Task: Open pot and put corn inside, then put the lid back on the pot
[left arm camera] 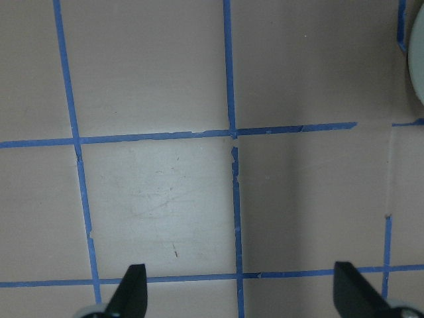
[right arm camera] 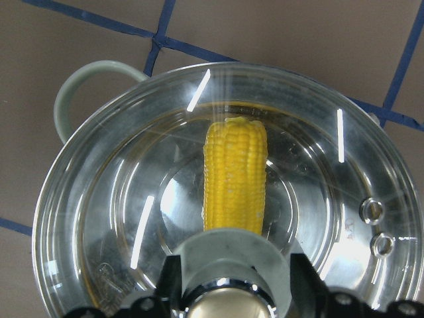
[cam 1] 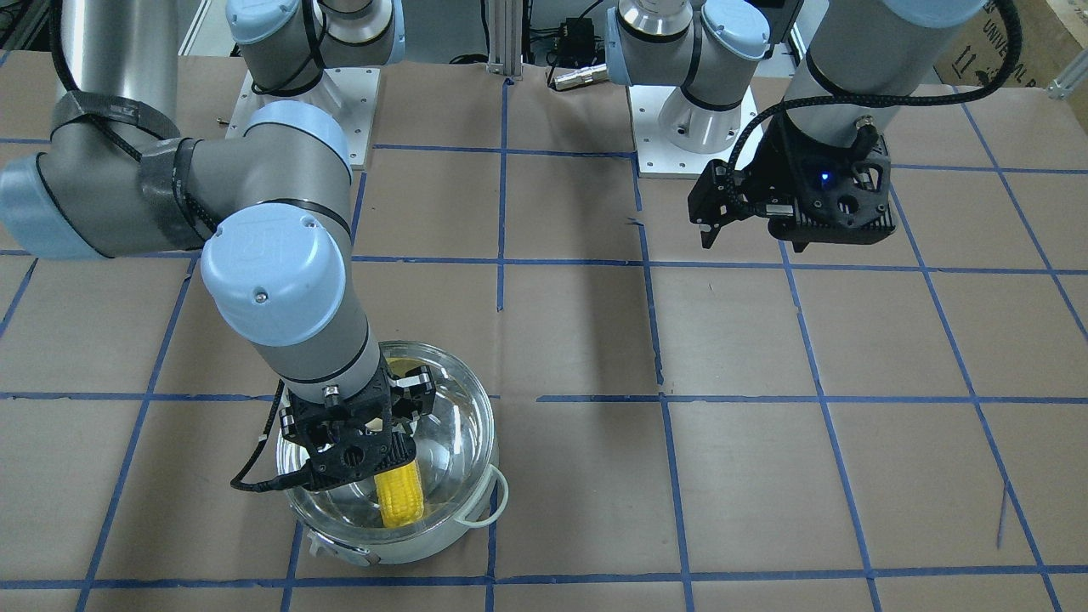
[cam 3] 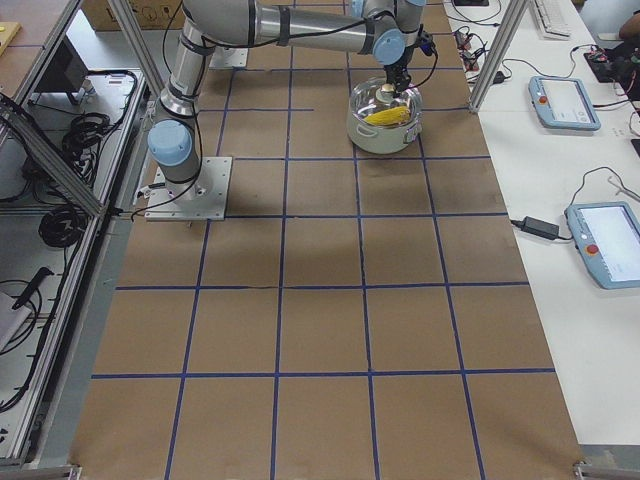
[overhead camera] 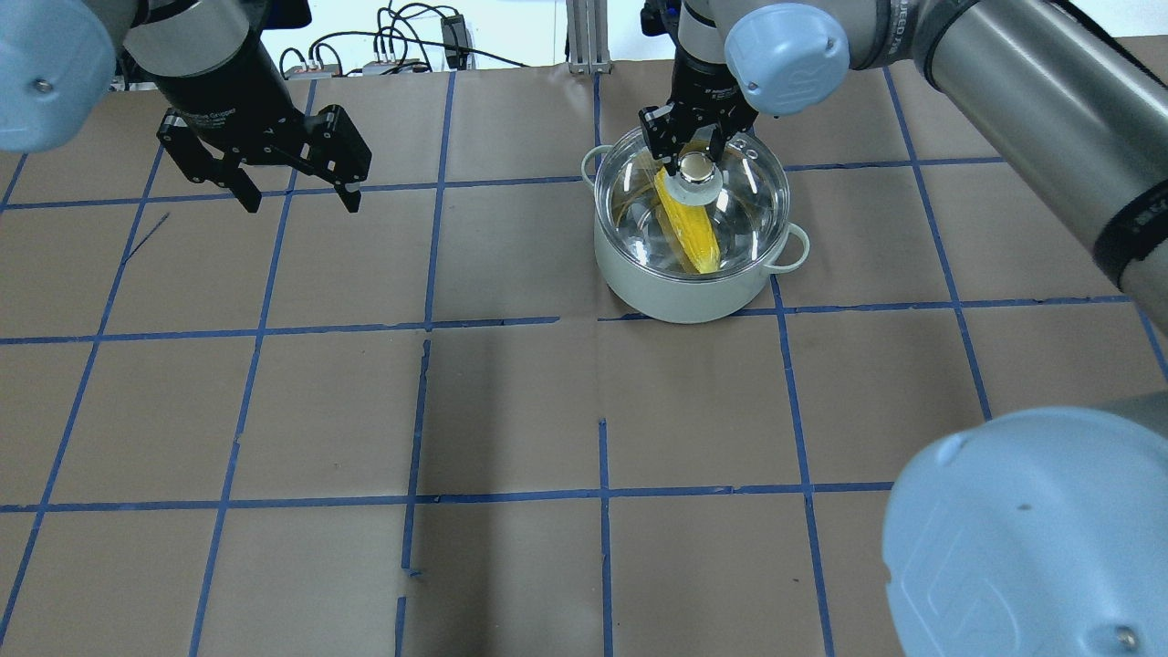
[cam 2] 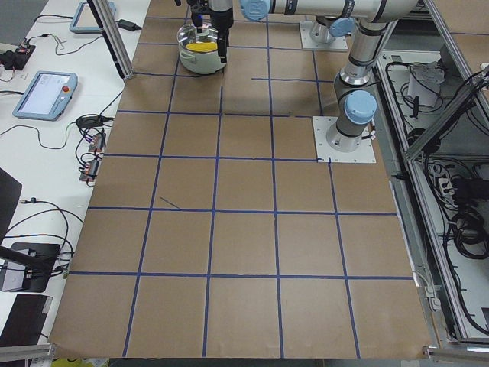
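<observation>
The pale green steel pot (overhead camera: 675,292) stands on the table's far right, from my side. The yellow corn (overhead camera: 689,224) lies inside it, seen through the glass. The clear glass lid (overhead camera: 753,182) sits level with the pot's rim. I cannot tell whether it rests on the rim or hangs just above it. My right gripper (overhead camera: 695,155) is opening around the lid's knob (overhead camera: 697,166), its fingers (right arm camera: 169,288) on either side of it. The right wrist view shows corn (right arm camera: 235,175) under the lid (right arm camera: 331,179). My left gripper (overhead camera: 297,192) is open and empty above bare table at the far left.
Brown paper with a blue tape grid (overhead camera: 511,319) covers the table. The pot's loop handles (overhead camera: 798,248) stick out at both sides. The arm bases (cam 1: 693,119) stand at the robot's edge. Tablets and cables (cam 3: 565,100) lie on the side benches.
</observation>
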{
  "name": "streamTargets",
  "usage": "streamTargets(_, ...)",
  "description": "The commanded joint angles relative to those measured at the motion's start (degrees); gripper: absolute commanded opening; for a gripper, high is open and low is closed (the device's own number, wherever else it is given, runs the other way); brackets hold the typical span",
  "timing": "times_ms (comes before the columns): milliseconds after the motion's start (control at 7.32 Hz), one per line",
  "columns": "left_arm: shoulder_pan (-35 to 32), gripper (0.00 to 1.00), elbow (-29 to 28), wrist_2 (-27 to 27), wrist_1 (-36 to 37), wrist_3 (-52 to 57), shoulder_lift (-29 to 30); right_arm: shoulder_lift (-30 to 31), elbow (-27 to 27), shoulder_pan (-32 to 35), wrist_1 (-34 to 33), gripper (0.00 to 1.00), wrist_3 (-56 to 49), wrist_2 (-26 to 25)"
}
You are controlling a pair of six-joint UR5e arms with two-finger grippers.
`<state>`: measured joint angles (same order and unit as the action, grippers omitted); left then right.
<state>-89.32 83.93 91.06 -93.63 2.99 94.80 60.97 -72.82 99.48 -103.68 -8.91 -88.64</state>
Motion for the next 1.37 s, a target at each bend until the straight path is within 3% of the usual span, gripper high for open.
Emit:
streamTargets(0, 0.03, 1.00, 0.00, 0.00, 0.03, 0.00, 0.04, 0.21, -0.13, 0.19, -0.03, 1.00, 0.82, -0.48)
streamTargets(547, 0.03, 1.00, 0.00, 0.00, 0.12, 0.08, 0.04, 0.21, 0.66, -0.08, -4.14, 1.00, -0.05, -0.30)
streamTargets(1230, 0.03, 1.00, 0.26, 0.00, 0.12, 0.00, -0.05, 0.73, -1.88, -1.66, -4.43, 1.00, -0.14, -2.32)
